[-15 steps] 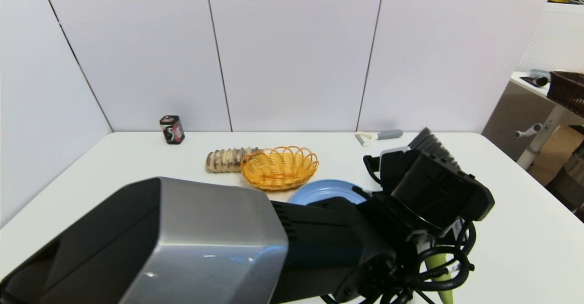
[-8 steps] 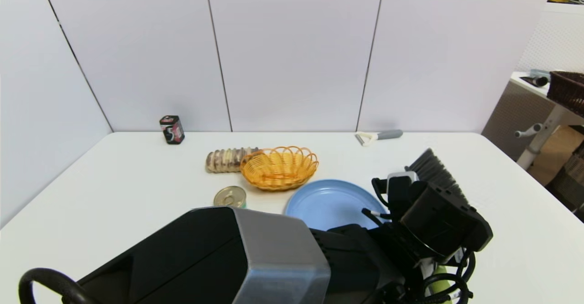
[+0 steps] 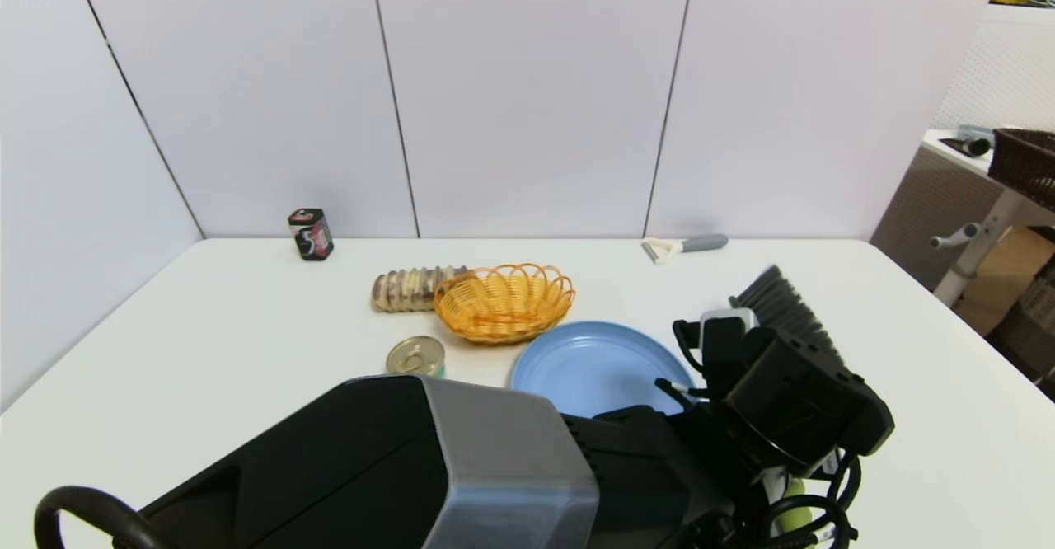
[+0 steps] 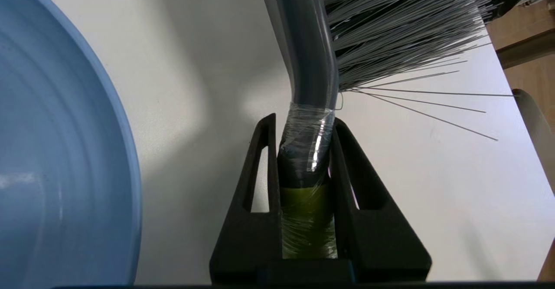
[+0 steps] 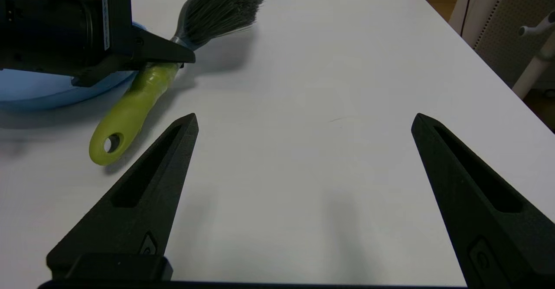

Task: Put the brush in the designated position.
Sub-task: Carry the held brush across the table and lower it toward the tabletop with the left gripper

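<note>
Left gripper (image 4: 305,150) clamped on the brush (image 4: 308,106) at its collar, between both fingers (image 4: 260,185); bristles beyond the tips, green handle trailing behind, just beside the blue plate (image 4: 56,150). Right gripper (image 5: 303,122) spread wide, near the handle.

Table (image 3: 206,318) w/ plate (image 3: 593,363), basket (image 3: 504,302)

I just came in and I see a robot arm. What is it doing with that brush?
The robot's left hand is shut on the brush, gripping it where the lime-green handle meets the grey neck. The brush is low over the white table, just right of the blue plate, bristles pointing away from the robot. The right hand waits open over bare table nearby, holding nothing.
</note>
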